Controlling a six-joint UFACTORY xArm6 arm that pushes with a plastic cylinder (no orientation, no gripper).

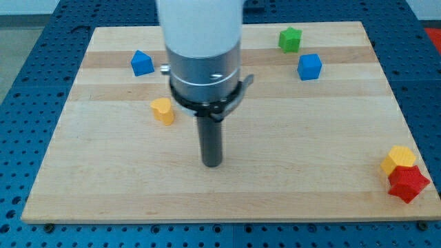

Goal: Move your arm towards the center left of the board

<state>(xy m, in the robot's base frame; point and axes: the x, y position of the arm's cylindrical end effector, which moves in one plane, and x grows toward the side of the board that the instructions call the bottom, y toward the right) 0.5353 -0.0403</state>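
My tip (pixel 211 164) rests on the wooden board (pixel 289 179), a little left of its middle and toward the view's bottom. The arm's white and grey body rises above it and hides part of the board's top middle. A small yellow block (pixel 163 110) lies up and to the left of the tip, well apart from it. A blue block (pixel 142 63) sits near the top left.
A green block (pixel 290 39) and a blue cube (pixel 309 67) lie at the top right. A yellow block (pixel 398 159) and a red star-shaped block (pixel 408 183) touch each other at the bottom right corner. Blue perforated table surrounds the board.
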